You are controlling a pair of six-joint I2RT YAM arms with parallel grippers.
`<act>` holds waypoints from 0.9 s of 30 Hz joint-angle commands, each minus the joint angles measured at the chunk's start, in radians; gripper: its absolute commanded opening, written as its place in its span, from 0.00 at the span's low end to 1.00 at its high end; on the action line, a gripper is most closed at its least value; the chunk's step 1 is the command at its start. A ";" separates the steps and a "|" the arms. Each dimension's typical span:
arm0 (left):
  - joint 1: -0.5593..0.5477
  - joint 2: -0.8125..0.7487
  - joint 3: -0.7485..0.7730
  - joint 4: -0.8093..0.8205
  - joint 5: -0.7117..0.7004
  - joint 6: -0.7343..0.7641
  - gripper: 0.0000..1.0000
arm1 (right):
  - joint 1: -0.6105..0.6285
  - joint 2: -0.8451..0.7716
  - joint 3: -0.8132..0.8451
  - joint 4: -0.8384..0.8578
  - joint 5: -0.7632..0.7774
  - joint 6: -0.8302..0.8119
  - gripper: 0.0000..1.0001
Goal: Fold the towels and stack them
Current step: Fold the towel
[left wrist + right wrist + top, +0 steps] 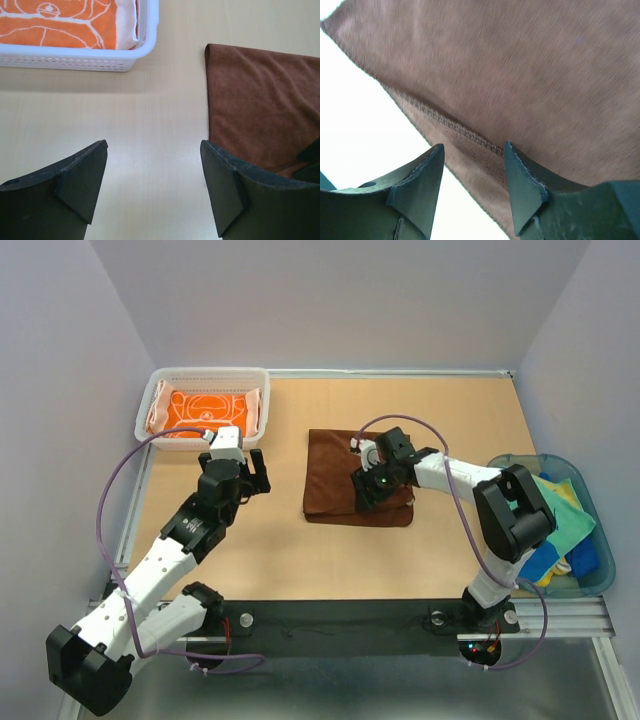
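Observation:
A dark brown towel (340, 475) lies folded on the table's middle; it also shows in the left wrist view (265, 100) and fills the right wrist view (520, 65). My right gripper (366, 486) is open just above the towel's near right part, its jaws (472, 165) straddling a stitched hem at the towel's edge. My left gripper (243, 468) is open and empty over bare table left of the towel (154, 165). A folded orange towel with white circles (203, 410) lies in the white mesh basket (150, 400).
The white basket (100, 59) stands at the back left. A translucent blue-green tub (590, 540) at the right edge holds green, yellow and blue towels (560, 515). Grey walls close the back and sides.

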 commanded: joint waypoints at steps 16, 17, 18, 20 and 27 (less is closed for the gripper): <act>0.008 0.052 -0.010 0.040 0.066 -0.007 0.86 | 0.087 -0.223 -0.182 -0.114 0.031 0.178 0.53; 0.008 0.056 -0.010 0.041 0.071 -0.010 0.86 | 0.087 -0.241 -0.176 -0.116 0.059 0.188 0.53; 0.008 0.062 -0.010 0.032 0.079 -0.019 0.86 | 0.085 -0.261 -0.170 -0.116 0.092 0.204 0.52; 0.006 0.093 0.008 0.011 0.119 -0.065 0.86 | 0.085 -0.316 -0.127 -0.119 0.239 0.250 0.53; -0.089 0.257 0.074 -0.031 0.170 -0.215 0.81 | 0.085 -0.289 0.037 -0.133 0.617 0.259 0.53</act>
